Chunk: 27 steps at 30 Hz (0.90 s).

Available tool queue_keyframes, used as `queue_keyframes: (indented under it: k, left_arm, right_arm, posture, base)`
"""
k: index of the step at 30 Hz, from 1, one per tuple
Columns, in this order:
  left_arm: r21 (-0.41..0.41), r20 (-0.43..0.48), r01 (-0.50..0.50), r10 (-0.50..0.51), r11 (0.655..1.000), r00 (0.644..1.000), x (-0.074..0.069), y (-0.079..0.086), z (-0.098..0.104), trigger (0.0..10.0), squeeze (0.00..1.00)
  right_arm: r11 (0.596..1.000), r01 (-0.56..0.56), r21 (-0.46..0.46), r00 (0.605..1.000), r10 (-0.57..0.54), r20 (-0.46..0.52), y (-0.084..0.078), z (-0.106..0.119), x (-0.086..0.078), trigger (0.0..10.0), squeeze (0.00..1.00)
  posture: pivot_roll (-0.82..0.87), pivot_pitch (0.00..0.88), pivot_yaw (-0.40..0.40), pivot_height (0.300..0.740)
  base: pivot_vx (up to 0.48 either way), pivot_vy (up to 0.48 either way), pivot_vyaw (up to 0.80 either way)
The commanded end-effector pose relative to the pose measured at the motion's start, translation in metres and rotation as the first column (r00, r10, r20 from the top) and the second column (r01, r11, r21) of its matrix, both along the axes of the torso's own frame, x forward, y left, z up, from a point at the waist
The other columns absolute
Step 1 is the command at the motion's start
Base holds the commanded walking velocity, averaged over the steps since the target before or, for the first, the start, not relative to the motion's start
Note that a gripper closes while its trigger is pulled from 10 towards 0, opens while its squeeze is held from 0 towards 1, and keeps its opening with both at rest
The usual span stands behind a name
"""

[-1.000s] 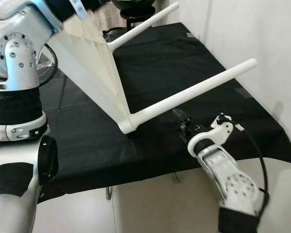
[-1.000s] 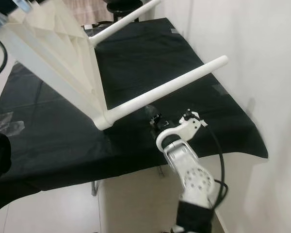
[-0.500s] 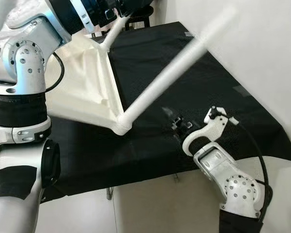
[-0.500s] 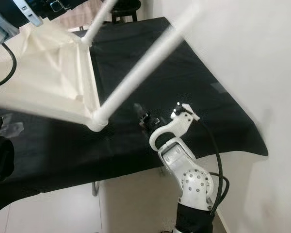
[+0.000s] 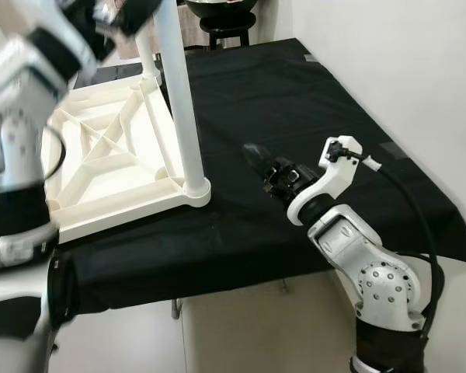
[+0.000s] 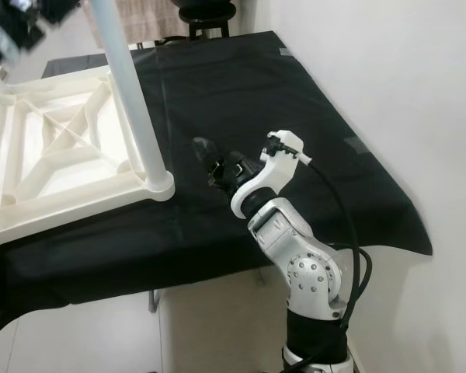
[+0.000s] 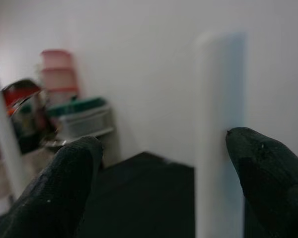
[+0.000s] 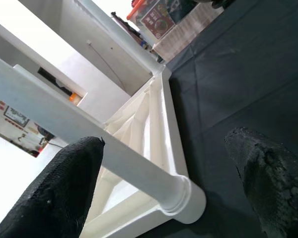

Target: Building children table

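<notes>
The white children's table top (image 5: 101, 155) lies upside down on the black cloth. Its underside ribs face up. A white leg (image 5: 177, 101) stands upright in the near right corner socket. A second leg (image 5: 144, 54) rises behind it. My left gripper (image 5: 128, 12) is blurred, high up by the tops of the legs. In the left wrist view a white leg (image 7: 218, 139) stands between the open fingers (image 7: 64, 193), close against one of them. My right gripper (image 5: 258, 158) hovers open over the cloth, just right of the near leg and pointing at it.
The black-covered table (image 5: 311, 101) runs back along the white wall on the right. Its front edge drops to the tiled floor (image 5: 233, 326). A dark stool (image 5: 225, 15) stands behind the far end. Bare cloth lies right of the white top.
The white top, tilted up on its corner with legs pointing right, has swung down flat, so the legs stand upright. My right gripper rose and moved left towards the near leg.
</notes>
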<state>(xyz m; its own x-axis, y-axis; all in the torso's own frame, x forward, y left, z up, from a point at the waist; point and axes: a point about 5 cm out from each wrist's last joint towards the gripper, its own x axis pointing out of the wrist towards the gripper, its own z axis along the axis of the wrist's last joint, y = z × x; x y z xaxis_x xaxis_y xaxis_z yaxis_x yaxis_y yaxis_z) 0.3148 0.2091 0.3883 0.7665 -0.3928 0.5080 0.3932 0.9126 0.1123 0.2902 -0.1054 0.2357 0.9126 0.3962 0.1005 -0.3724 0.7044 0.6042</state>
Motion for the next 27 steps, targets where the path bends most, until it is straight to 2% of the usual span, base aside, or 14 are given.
queue_keyframes:
  k: [1,5,7,10,13,14,15,16,18,26,27]
  left_arm:
    - [-0.006,0.021,-0.03,0.03,1.0,0.999,-0.007,0.006,0.002,10.0,0.0]
    - [-0.02,0.04,-0.036,0.037,0.999,0.999,-0.015,0.006,0.0,10.0,0.0]
    - [-0.034,0.033,-0.074,0.075,0.997,0.997,-0.021,0.0,-0.012,10.0,0.0]
    - [-0.039,0.024,-0.094,0.095,0.995,0.995,-0.022,-0.002,-0.019,10.0,0.0]
    - [-0.054,-0.065,-0.204,0.2,0.978,0.978,-0.02,-0.003,-0.057,10.0,0.0]
    - [-0.054,-0.065,-0.204,0.2,0.978,0.978,-0.02,-0.003,-0.057,10.0,0.0]
    - [-0.048,-0.102,-0.244,0.238,0.969,0.966,-0.02,-0.005,-0.073,10.0,0.0]
    - [-0.048,-0.102,-0.244,0.238,0.969,0.966,-0.02,-0.005,-0.073,10.0,0.0]
    - [-0.054,-0.177,-0.319,0.305,0.946,0.936,-0.024,-0.01,-0.104,10.0,0.0]
    - [-0.029,-0.19,-0.375,0.363,0.927,0.912,-0.033,-0.014,-0.116,10.0,0.0]
    - [-0.02,-0.214,-0.418,0.404,0.908,0.889,-0.039,-0.014,-0.128,10.0,0.0]
  right_arm:
    - [1.0,-0.006,-0.009,1.0,0.006,-0.002,0.004,0.0,0.002,10.0,0.0]
    - [0.999,-0.031,-0.035,0.999,0.031,0.01,0.007,-0.003,0.003,10.0,0.0]
    - [0.993,-0.064,-0.101,0.997,0.069,0.038,0.01,-0.006,0.006,10.0,0.0]
    - [0.989,-0.075,-0.127,0.995,0.082,0.05,0.011,-0.006,0.007,10.0,0.0]
    - [0.968,-0.096,-0.23,0.988,0.121,0.096,0.013,-0.006,0.012,10.0,0.0]
    - [0.968,-0.096,-0.23,0.988,0.121,0.096,0.013,-0.006,0.012,10.0,0.0]
    - [0.96,-0.1,-0.262,0.984,0.134,0.118,0.013,-0.005,0.014,10.0,0.0]
    - [0.96,-0.1,-0.262,0.984,0.134,0.118,0.013,-0.005,0.014,10.0,0.0]
    - [0.943,-0.084,-0.321,0.977,0.141,0.16,0.012,-0.005,0.021,10.0,0.0]
    - [0.926,-0.058,-0.373,0.974,0.135,0.184,0.011,-0.012,0.023,10.0,0.0]
    - [0.919,-0.048,-0.391,0.968,0.139,0.208,0.011,-0.014,0.025,10.0,0.0]
  posture:
    - [-0.04,0.096,0.035,0.74]
    - [-0.03,0.09,0.035,0.74]
    - [-0.02,0.084,0.038,0.74]
    - [-0.02,0.085,0.04,0.74]
    - [-0.02,0.084,0.046,0.74]
    - [-0.02,0.084,0.046,0.74]
    - [-0.01,0.087,0.051,0.74]
    - [-0.01,0.087,0.051,0.74]
    - [0.0,0.09,0.053,0.74]
    - [0.01,0.09,0.057,0.74]
    - [0.01,0.089,0.061,0.74]
  base:
    - [0.0,0.0,0.0]
    - [0.0,0.0,0.0]
    - [0.0,0.0,0.0]
    - [0.0,0.0,0.0]
    - [0.0,0.0,0.0]
    - [0.0,0.0,0.0]
    - [0.0,0.0,0.0]
    - [0.0,0.0,0.0]
    - [0.0,0.0,0.0]
    - [0.0,0.0,0.0]
    - [0.0,0.0,0.0]
